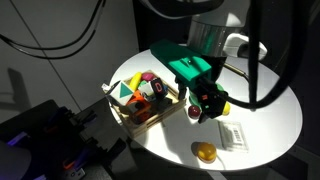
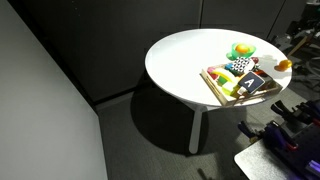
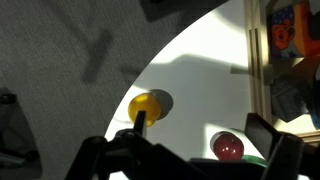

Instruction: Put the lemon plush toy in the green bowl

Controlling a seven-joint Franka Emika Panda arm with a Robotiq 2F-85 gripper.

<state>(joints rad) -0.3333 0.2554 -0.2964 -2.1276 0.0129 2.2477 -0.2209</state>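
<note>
Plainly, the end effector (image 3: 200, 140) hangs open and empty, with the lemon plush toy (image 3: 147, 105) on the tabletop (image 3: 205, 75) at its ten o'clock. It should centre over the toy before descending, then carry it to the green bowl (image 2: 235, 53).

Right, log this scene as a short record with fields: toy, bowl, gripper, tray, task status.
lemon plush toy: on the white table near its edge, apart from the tray
green bowl: beyond the tray, partly hidden by the arm
gripper: open, empty, above the table
red ball: on the table, close to the gripper
wooden tray: on the table, beside the gripper
task status: toy not yet in bowl
</note>
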